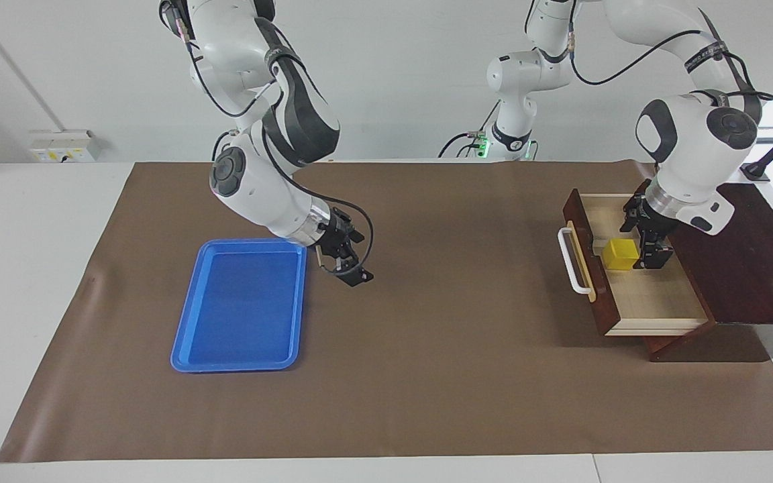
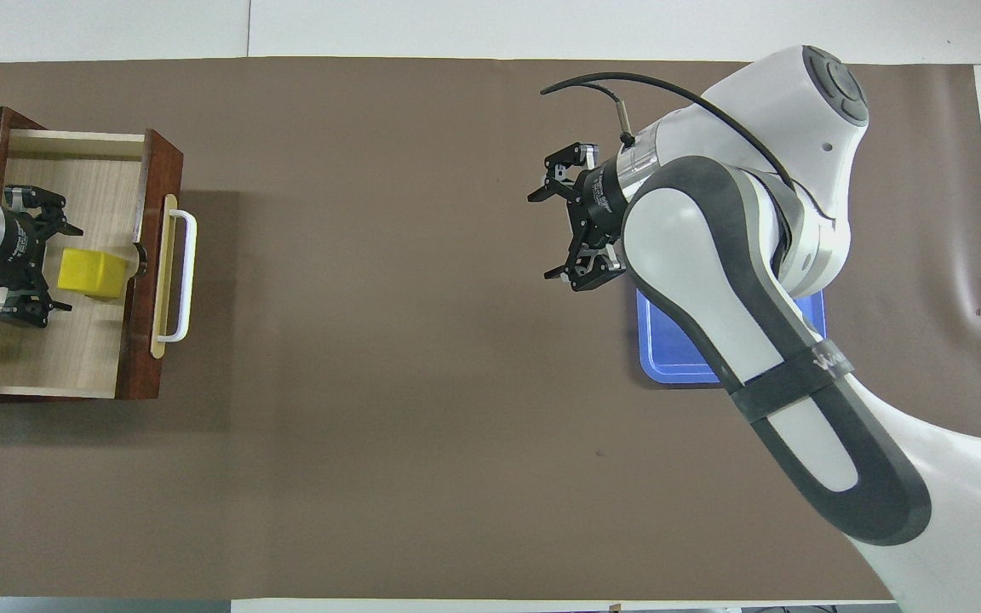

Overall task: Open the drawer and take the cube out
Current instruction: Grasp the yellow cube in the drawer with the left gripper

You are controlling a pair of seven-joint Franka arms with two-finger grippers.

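Note:
The drawer (image 1: 655, 302) (image 2: 73, 358) stands pulled out of its dark wooden box (image 1: 749, 268) at the left arm's end of the table, its white handle (image 1: 566, 258) (image 2: 188, 277) pointing toward the table's middle. The yellow cube (image 1: 620, 255) (image 2: 92, 274) lies inside on the pale floor, close to the drawer's front panel. My left gripper (image 1: 645, 236) (image 2: 65, 268) is down in the drawer, open, right beside the cube on the box's side, not closed on it. My right gripper (image 1: 343, 263) (image 2: 542, 237) hangs open over the mat.
A flat blue tray (image 1: 242, 308) (image 2: 669, 358) lies at the right arm's end of the table, with the right gripper just off its edge; the right arm covers much of it in the overhead view. A brown mat (image 1: 453, 376) covers the table.

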